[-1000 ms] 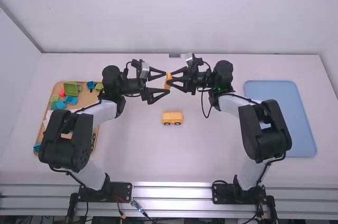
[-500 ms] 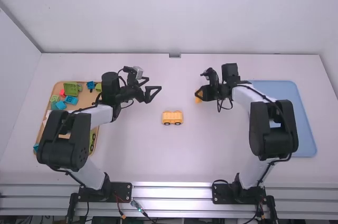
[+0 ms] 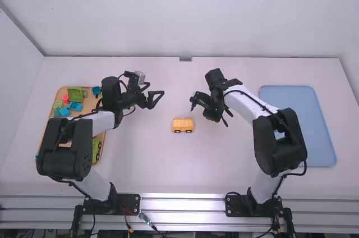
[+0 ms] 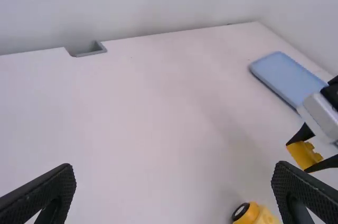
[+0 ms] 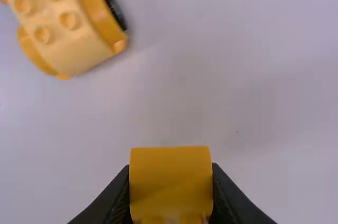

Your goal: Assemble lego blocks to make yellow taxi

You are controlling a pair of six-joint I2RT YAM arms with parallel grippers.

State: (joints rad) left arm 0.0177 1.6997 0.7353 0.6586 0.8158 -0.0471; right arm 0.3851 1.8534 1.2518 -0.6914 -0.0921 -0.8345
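Yellow taxi base [image 3: 183,125], a boxy studded block body on black wheels, stands upright on the white table [image 3: 146,165] between the 2 arms, where both could reach it. Its studs face up, presumably so the next piece can press straight down onto them.

That piece, a small yellow plastic block with 1 smooth broad face [image 5: 170,176], is pinched between the fingers of the right claw [image 5: 170,167], near the base but apart from it. The claw grips it by 2 opposite sides, and its bumps point back towards the palm; the outer side is therefore free, which suits pushing it onto the studs. The base lies slantwise in the right wrist view, so the block will probably need turning to line up. Pressing off-centre could tip or slide the base, as nothing braces it.

The left claw [image 3: 156,88] is spread wide and holds nothing, well placed to steady the base if needed. The orange-brown tray of coloured blocks [image 3: 90,102] on the left looks like the supply, while the flat blue plastic tray [image 3: 317,120] on the right may be for the finished taxi.
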